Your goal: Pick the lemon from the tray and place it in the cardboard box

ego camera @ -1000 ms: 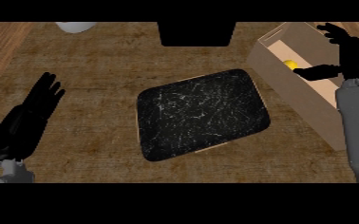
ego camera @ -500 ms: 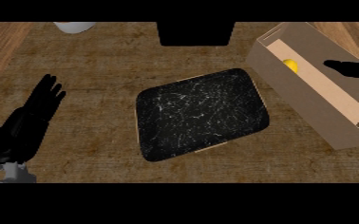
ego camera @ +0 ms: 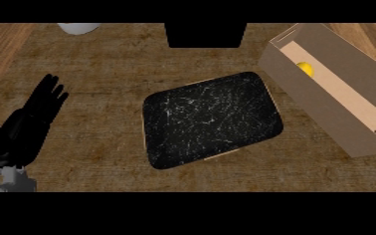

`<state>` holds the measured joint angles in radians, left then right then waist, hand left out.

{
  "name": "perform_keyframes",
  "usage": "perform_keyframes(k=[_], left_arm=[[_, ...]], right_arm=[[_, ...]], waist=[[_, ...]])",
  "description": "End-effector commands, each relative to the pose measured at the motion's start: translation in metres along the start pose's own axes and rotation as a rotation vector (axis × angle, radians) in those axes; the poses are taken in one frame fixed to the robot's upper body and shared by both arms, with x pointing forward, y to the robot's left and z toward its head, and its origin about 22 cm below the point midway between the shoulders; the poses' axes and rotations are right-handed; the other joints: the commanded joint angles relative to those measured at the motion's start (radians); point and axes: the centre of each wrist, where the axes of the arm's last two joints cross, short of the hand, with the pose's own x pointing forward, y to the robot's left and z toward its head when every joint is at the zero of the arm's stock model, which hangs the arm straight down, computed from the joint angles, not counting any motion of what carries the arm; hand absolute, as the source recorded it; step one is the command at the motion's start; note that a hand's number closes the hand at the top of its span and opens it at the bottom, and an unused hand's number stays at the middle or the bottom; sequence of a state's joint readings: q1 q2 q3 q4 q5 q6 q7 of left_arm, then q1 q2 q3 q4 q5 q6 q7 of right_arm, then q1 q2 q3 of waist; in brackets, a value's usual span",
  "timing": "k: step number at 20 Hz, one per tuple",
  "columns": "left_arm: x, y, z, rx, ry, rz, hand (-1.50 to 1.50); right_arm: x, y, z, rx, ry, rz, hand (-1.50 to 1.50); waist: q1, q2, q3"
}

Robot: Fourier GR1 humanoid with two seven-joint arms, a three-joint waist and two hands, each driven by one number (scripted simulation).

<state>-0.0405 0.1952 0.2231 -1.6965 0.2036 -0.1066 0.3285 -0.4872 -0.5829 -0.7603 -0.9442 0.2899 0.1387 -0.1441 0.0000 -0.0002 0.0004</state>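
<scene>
The tray (ego camera: 211,119) lies mid-table (ego camera: 103,64). Right of it stands the cardboard box (ego camera: 323,104), with the lemon (ego camera: 305,68) inside (toward its far end). The left hand (ego camera: 33,124) rests at the table's left edge.

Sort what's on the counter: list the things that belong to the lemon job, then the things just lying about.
Belongs to the job:
lemon, lying inside the box
cardboard box, at the right
tray, dark, at the middle
left robot hand, open, resting at the left edge

Just lying about:
white object, cut off at the top left
black object, at the top middle
</scene>
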Motion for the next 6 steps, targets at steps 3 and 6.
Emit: perform_keyframes(k=[3, 6], left_arm=[[-0.011, 0.005, -0.009, 0.001, -0.005, -0.001, 0.00], [-0.031, 0.002, -0.004, -0.005, 0.001, 0.008, 0.00]], right_arm=[[-0.028, -0.029, 0.017, 0.034, -0.018, -0.012, -1.50], [-0.021, -0.064, 0.018, 0.035, -0.010, 0.006, -1.50]], waist=[[0.000, 0.001, 0.000], [-0.004, 0.000, -0.001]])
